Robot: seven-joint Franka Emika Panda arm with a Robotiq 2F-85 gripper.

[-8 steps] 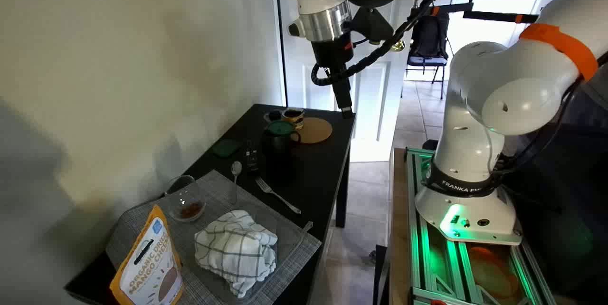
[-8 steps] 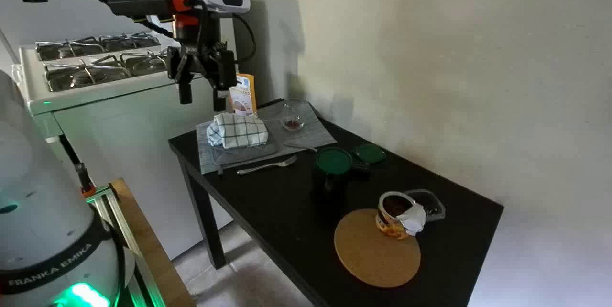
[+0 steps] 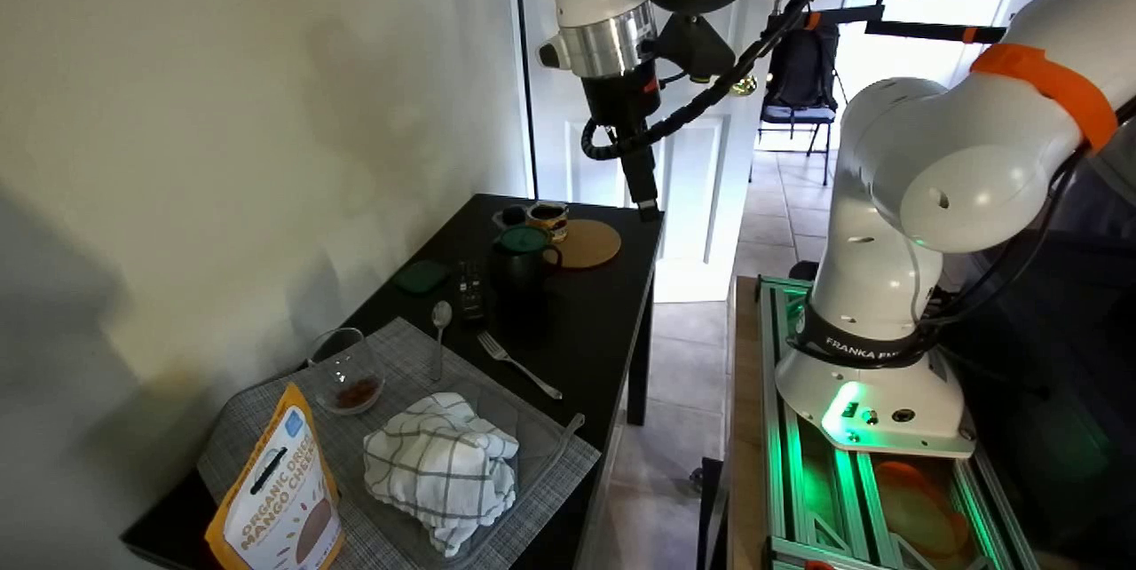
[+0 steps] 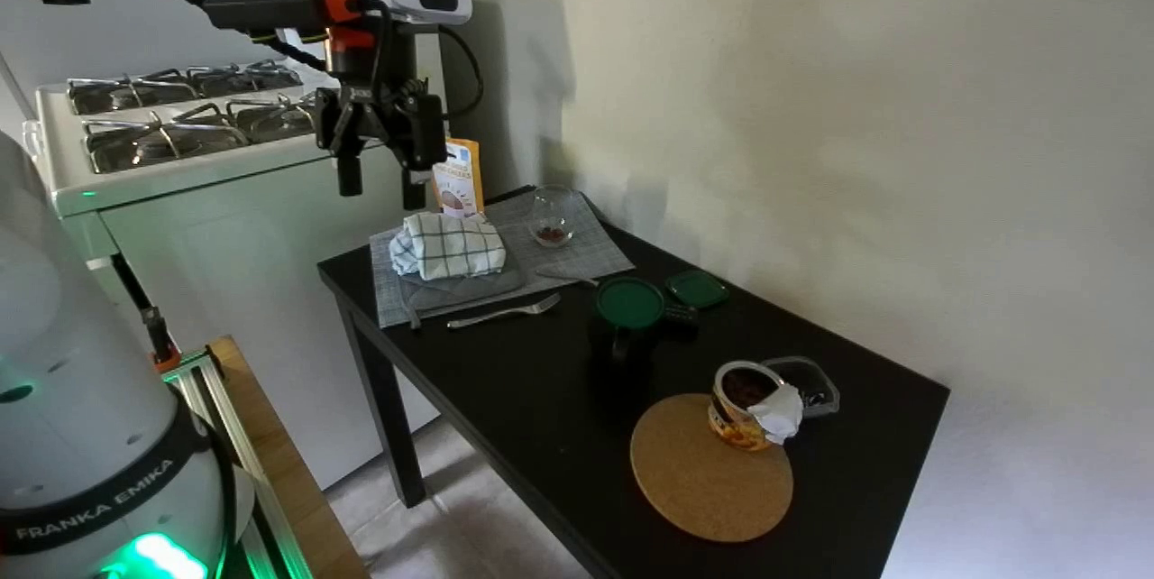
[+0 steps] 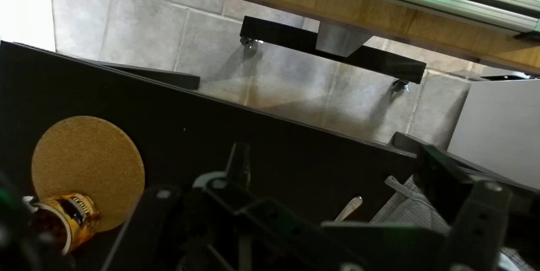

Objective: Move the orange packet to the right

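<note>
The orange packet (image 3: 284, 499) is a pouch with a white printed front, standing upright at the end of the dark table. In an exterior view it (image 4: 462, 179) shows behind the cloth, its left edge partly covered by my gripper. It does not show in the wrist view. My gripper (image 4: 381, 186) is open with nothing between its fingers, high above the table and apart from the packet. It also shows side-on in an exterior view (image 3: 646, 204), over the part of the table away from the packet. In the wrist view its fingers (image 5: 337, 163) are spread wide.
A checked cloth (image 3: 444, 463) lies on a grey placemat (image 3: 399, 348) beside the packet. A glass bowl (image 4: 552, 223), fork (image 4: 505, 313), spoon (image 3: 441, 314), dark mug with green lid (image 4: 629, 304), cork disc (image 4: 712, 480) and opened cup (image 4: 741, 412) also stand on the table. A wall runs along its back.
</note>
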